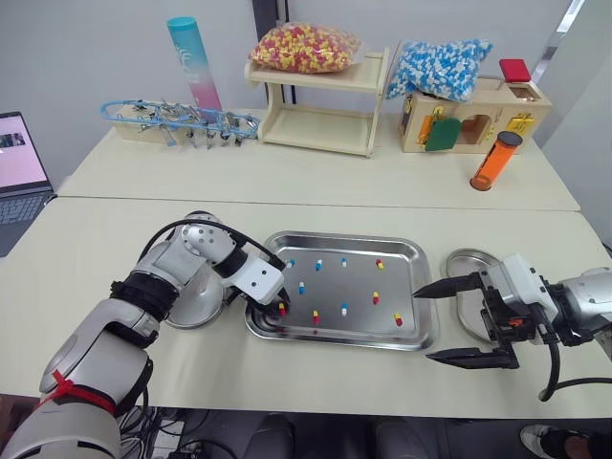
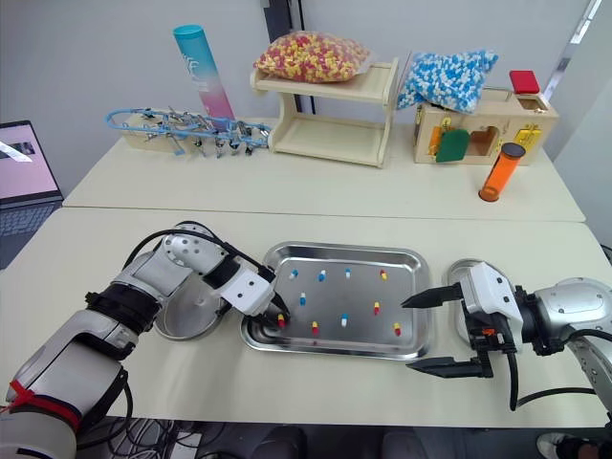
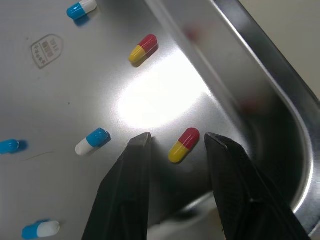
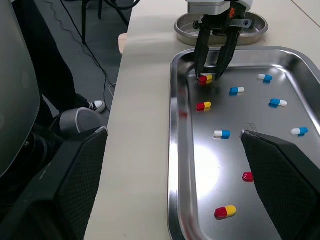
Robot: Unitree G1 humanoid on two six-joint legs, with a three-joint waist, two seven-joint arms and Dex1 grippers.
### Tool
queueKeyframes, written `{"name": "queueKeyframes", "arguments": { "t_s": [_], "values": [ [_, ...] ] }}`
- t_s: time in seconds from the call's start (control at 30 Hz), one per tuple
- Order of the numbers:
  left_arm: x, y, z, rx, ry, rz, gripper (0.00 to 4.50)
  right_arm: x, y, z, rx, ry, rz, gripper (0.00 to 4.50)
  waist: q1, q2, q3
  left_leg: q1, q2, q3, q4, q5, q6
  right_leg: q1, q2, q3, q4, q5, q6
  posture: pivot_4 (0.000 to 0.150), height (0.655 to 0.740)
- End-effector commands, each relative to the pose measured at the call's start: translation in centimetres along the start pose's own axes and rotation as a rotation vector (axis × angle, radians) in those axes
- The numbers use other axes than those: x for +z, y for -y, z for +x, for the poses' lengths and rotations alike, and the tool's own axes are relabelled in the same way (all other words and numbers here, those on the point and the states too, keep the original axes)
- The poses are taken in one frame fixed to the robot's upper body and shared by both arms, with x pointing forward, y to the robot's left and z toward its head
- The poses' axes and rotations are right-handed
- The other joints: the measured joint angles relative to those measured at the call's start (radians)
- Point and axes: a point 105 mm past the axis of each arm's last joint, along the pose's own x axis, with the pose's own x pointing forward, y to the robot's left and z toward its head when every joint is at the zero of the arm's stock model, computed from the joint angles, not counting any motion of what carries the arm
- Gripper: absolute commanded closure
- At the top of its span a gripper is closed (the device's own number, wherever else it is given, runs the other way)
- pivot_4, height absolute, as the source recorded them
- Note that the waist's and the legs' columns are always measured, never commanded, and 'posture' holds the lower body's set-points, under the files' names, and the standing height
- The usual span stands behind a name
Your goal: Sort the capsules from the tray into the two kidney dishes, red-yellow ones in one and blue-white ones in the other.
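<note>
Your left gripper [image 1: 279,307] is down in the near-left corner of the rectangular stainless-steel tray [image 1: 344,235]. Its two black fingers [image 3: 135,165] are parted and straddle one red-yellow capsule [image 3: 184,145]. Neither finger touches it: there is bare steel on both sides, with the capsule a little closer to one finger than to the other.

What matters is the capsule's long axis. In the left wrist view it lies aslant to the line along which the fingers close, neither square across it nor straight along it. I judge that a pinch will meet the rounded ends unevenly and may roll or turn the capsule, so close slowly or square the wrist first.

The tray's left wall rises just beside the capsule, leaving little room on that side. A blue-white capsule [image 3: 91,141] lies near the outside of the other finger, apart from it.

The round-ended steel kidney dish [image 2: 191,311] on the left sits on the counter just beside the tray's left rim. That makes for a short carry.

Your right gripper [image 1: 423,323] hovers at the tray's right end, fingers spread wide and holding nothing, next to the second steel kidney dish [image 2: 464,268]. It is well apart from this capsule, so the left arm is the one to use.
</note>
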Motion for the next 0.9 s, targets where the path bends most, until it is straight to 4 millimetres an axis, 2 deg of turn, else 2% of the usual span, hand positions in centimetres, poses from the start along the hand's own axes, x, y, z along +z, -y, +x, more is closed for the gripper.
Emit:
{"name": "queueKeyframes", "arguments": {
  "t_s": [0.03, 0.07, 0.2, 0.3, 0.47, 0.6, 0.67, 0.77, 0.9],
  "values": [
    [-0.5, 0.9, 0.6, -0.063, -0.030, 0.001, 4.11, 1.0, -0.3, -0.1, 0.003, 0.013, -0.040, 0.00, 0.000, 0.000, 0.000, 0.000, 0.000, 0.000, 0.000, 0.000, 0.000, 0.001, 0.000, 0.000, 0.000, 0.000, 0.000, 0.150, 0.7400],
    [-0.5, 0.9, 0.6, -0.065, -0.031, 0.001, 4.43, 1.0, -0.3, -0.1, 0.002, 0.013, -0.040, 0.00, 0.001, 0.000, 0.000, 0.001, 0.000, 0.000, 0.000, 0.000, 0.000, 0.001, 0.000, 0.000, 0.000, 0.000, 0.000, 0.150, 0.7400],
    [-0.4, 0.8, 0.6, -0.055, -0.023, 0.004, 4.47, 1.1, -0.2, -0.1, 0.000, 0.017, -0.041, 0.00, 0.002, 0.000, 0.000, 0.001, 0.000, -0.001, 0.002, 0.000, 0.000, 0.002, 0.000, -0.001, 0.001, 0.000, 0.000, 0.150, 0.7400],
    [0.2, 0.5, -0.3, -0.015, -0.003, 0.000, 4.47, 1.2, -0.2, -0.1, -0.001, 0.018, -0.043, 0.00, 0.001, 0.000, 0.000, 0.001, 0.000, -0.001, 0.002, 0.000, 0.000, 0.002, 0.000, -0.001, 0.001, 0.000, 0.000, 0.150, 0.7400],
    [1.7, -0.6, -3.3, 0.110, 0.053, -0.053, 4.47, 1.3, -0.2, 0.0, -0.004, 0.026, -0.048, 0.00, -0.003, 0.000, 0.000, -0.001, 0.000, -0.002, 0.002, 0.000, 0.000, 0.000, 0.000, -0.001, 0.001, 0.000, 0.000, 0.150, 0.7400],
    [3.0, -0.9, -7.3, 0.294, 0.119, -0.192, 4.47, 1.6, -0.2, 0.3, 0.007, 0.038, -0.071, 0.00, -0.011, 0.000, 0.000, -0.001, 0.000, -0.002, 0.001, 0.000, 0.000, 0.000, 0.000, -0.001, 0.001, 0.000, 0.000, 0.150, 0.7400],
    [3.0, -0.3, -9.4, 0.394, 0.130, -0.306, 4.47, 1.9, -0.2, 0.5, 0.013, 0.049, -0.085, 0.00, -0.022, 0.000, 0.000, -0.001, 0.000, -0.002, 0.001, 0.000, 0.000, 0.000, 0.000, -0.001, 0.001, 0.000, 0.000, 0.150, 0.7400],
    [1.6, 1.9, -12.8, 0.597, 0.092, -0.538, 4.47, 2.7, 0.0, 0.9, 0.013, 0.084, -0.102, 0.00, -0.036, 0.000, 0.001, 0.000, 0.000, -0.002, 0.001, 0.000, 0.000, 0.000, 0.001, 0.000, 0.001, 0.000, 0.000, 0.150, 0.7400],
    [-0.1, 5.0, -14.8, 0.786, 0.046, -0.757, 4.47, 3.8, 0.4, 1.4, 0.008, 0.134, -0.119, 0.00, -0.041, 0.000, 0.001, 0.001, 0.001, -0.002, 0.000, 0.000, 0.000, 0.000, 0.001, 0.000, 0.002, 0.000, 0.000, 0.150, 0.7400]
  ]
}}
